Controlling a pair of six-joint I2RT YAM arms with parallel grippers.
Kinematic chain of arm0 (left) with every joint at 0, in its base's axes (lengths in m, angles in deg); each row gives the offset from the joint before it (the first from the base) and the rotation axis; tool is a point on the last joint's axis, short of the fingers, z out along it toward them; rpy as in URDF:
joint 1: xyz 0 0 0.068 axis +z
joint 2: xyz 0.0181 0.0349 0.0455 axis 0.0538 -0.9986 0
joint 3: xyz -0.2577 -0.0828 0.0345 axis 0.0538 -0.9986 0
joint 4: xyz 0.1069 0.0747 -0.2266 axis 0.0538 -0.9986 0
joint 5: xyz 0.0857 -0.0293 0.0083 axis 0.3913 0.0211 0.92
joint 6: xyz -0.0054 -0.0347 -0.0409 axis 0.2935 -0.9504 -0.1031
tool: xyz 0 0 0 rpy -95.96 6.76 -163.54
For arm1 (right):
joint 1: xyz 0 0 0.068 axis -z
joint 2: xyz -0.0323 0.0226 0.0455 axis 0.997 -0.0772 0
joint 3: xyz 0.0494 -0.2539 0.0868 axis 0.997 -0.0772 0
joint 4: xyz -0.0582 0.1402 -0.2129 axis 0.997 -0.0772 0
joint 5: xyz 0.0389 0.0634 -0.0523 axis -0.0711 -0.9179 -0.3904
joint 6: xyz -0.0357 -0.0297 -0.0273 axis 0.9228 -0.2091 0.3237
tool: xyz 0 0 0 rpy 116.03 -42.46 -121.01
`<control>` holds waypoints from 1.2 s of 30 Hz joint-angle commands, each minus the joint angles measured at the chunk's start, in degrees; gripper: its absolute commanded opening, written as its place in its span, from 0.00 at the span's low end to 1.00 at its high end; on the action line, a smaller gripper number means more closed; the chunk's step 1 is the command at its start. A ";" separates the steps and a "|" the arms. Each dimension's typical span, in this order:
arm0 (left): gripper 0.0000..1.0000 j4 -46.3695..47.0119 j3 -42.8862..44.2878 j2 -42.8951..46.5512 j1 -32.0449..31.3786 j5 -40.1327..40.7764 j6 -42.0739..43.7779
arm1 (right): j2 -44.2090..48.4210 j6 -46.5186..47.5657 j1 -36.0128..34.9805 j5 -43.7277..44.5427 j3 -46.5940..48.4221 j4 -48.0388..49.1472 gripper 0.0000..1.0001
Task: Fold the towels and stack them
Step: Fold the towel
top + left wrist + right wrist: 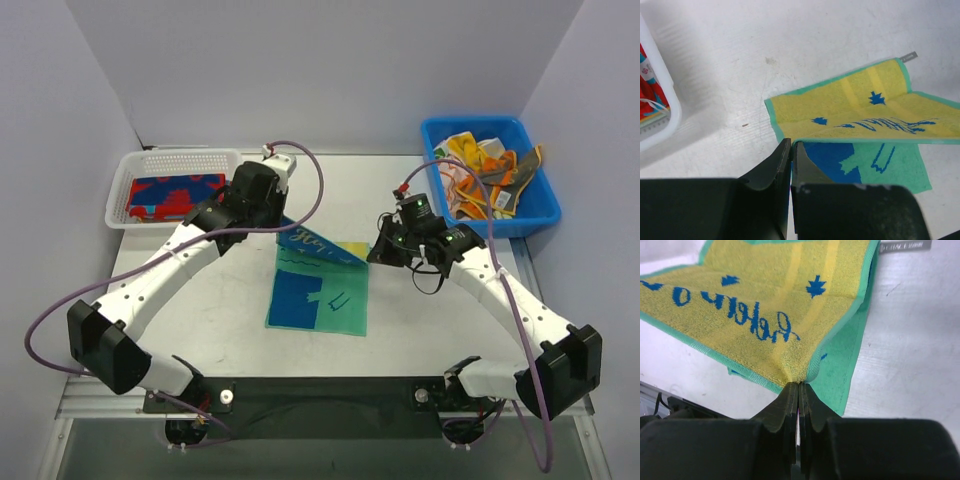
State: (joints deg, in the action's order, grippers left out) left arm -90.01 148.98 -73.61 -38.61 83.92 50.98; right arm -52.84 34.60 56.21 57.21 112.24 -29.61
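A teal towel with blue prints (320, 300) lies in the middle of the table, its yellow underside (860, 105) turned up where the far edge is lifted. My left gripper (283, 222) is shut on the far left corner (791, 145). My right gripper (375, 252) is shut on the far right corner (799, 385), and the yellow face with blue lettering (755, 320) stretches away from it. The lifted edge hangs taut between the two grippers above the flat part. A folded red-and-blue towel (178, 192) lies in the white basket (120, 190).
The blue bin (545, 195) at the back right holds several crumpled towels (485, 170). The white basket's wall (665, 100) is close on the left of my left gripper. Both arms reach inward over the table from the near edge.
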 commanded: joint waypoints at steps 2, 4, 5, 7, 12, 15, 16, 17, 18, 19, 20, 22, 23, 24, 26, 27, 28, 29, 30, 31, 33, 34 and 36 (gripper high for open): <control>0.00 1.28 5.85 -2.63 2.48 0.50 3.12 | -1.33 3.21 1.94 2.10 3.51 -4.49 0.00; 0.00 1.01 5.25 -2.29 2.48 -0.64 2.95 | -1.16 3.38 2.20 1.57 3.52 -4.93 0.00; 0.00 0.92 4.46 -1.24 2.48 -1.25 2.60 | -0.64 3.47 2.21 1.40 3.34 -5.11 0.00; 0.00 0.83 2.09 0.25 2.48 -2.48 1.37 | 0.06 3.38 2.21 0.61 2.03 -5.46 0.00; 0.00 0.31 -9.33 5.70 2.48 -6.26 -1.27 | 2.26 2.24 0.37 -3.08 -3.50 -6.08 0.00; 0.00 0.75 -17.59 8.43 2.48 -7.23 -3.20 | 2.18 0.75 -1.22 -4.93 -7.02 -5.99 0.00; 0.00 0.92 -19.44 8.87 2.39 -7.24 -4.08 | 2.09 -0.04 -1.48 -5.02 -9.38 -5.73 0.00; 0.00 1.27 -21.11 9.75 2.31 -7.41 -4.43 | 1.83 -0.48 -1.92 -5.19 -10.71 -5.38 0.00; 0.00 1.53 -24.43 9.84 2.39 -7.76 -4.96 | 1.65 -0.83 -2.62 -6.15 -11.68 -4.94 0.00; 0.00 1.71 -25.77 10.02 2.31 -8.02 -5.83 | 1.30 -1.18 -3.15 -6.42 -13.52 -3.80 0.00; 0.00 2.15 -27.18 9.93 2.31 -8.37 -6.28 | 0.26 -1.71 -3.33 -6.60 -14.14 -3.27 0.00; 0.00 2.68 -30.08 9.58 2.22 -8.64 -7.50 | -1.15 -1.89 -4.47 -7.12 -15.46 -1.61 0.00; 0.00 3.20 -30.87 9.14 2.30 -8.64 -7.86 | -2.99 -1.89 -4.73 -7.30 -16.34 -0.90 0.00; 0.00 3.56 -31.58 8.88 2.31 -8.82 -8.30 | -4.05 -1.89 -4.91 -7.65 -16.87 -0.37 0.00; 0.00 3.82 -32.81 7.83 1.96 -9.17 -9.00 | -6.94 -1.63 -5.61 -8.01 -17.49 0.95 0.00; 0.00 3.82 -33.08 7.39 1.78 -10.47 -9.27 | -7.48 -1.63 -5.88 -7.83 -17.58 1.48 0.00; 0.00 3.74 -33.43 7.03 1.17 -10.40 -9.53 | -7.75 -1.54 -6.49 -7.14 -17.58 1.74 0.00; 0.02 3.65 -33.61 6.77 0.82 -10.05 -9.53 | -7.58 -1.54 -6.76 -6.78 -17.67 2.01 0.00; 0.04 3.56 -33.87 6.68 0.46 -9.61 -10.23 | -7.23 -1.45 -7.02 -6.43 -17.75 2.62 0.00; 0.06 3.21 -34.39 6.77 0.37 -9.61 -10.58 | -6.70 -1.36 -7.28 -5.90 -17.84 2.71 0.01; 0.11 2.16 -34.75 7.55 0.46 -8.03 -12.16 | -5.21 -1.36 -7.37 -4.67 -18.02 2.97 0.14; 0.13 1.63 -34.92 8.17 0.37 -7.77 -12.78 | -3.73 -1.45 -7.37 -4.23 -18.28 3.15 0.26; 0.17 0.22 -35.71 10.89 0.11 -7.68 -14.36 | -2.05 -1.63 -7.37 -2.92 -19.07 4.11 0.37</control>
State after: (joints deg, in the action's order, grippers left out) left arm -88.94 113.99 -66.42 -38.07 75.39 40.02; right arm -58.81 33.29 49.08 51.44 94.01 -26.11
